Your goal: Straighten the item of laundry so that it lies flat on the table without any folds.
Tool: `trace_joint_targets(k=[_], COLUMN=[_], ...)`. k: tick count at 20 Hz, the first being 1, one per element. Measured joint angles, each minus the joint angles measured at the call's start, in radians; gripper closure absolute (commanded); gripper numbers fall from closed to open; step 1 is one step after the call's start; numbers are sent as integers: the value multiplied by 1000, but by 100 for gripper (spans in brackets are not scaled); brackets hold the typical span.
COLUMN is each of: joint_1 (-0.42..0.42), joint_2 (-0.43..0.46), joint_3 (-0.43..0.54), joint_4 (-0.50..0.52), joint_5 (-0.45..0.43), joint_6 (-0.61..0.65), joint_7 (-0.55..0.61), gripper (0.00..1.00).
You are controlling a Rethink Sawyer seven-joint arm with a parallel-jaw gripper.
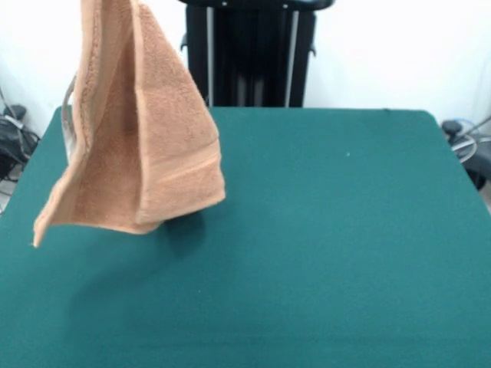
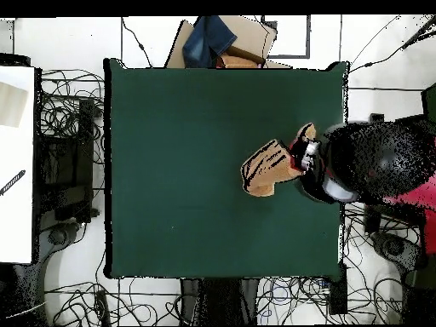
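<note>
Towel is up in the air, an orange-tan terry piece hanging in long vertical folds from somewhere above the top edge of the front view, draped well off flat. Its lower end dangles just over the dark green bench, with one pointed corner swung out toward the bench's left edge in that view and a woven band stripe crossing the cloth near the bottom. A soft shadow sits on the felt right under it; whether the lowest fold actually touches the surface I cannot tell. Along the towel's left side a pale strip, probably part of the arm, peeks out from behind the cloth. Looking straight down, the towel shows as a small bunched shape over the right part of the bench, and right beside it is the end effector, the towel's upper end gathered up at it, so it appears to be holding the cloth, though its fingers are hidden and how wide they stand I cannot tell. The black and red arm bulks over the bench's right edge. Behind the bench in the front view stands the black pedestal
</note>
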State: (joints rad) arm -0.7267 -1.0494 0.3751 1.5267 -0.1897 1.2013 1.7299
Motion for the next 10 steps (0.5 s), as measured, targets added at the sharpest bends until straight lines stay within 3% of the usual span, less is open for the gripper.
trace_joint_targets(k=[10], joint_1=[-111], joint_2=[-21], joint_3=[27], joint_4=[95], joint_5=[0], joint_6=[0], joint_7=[-173], gripper=[100])
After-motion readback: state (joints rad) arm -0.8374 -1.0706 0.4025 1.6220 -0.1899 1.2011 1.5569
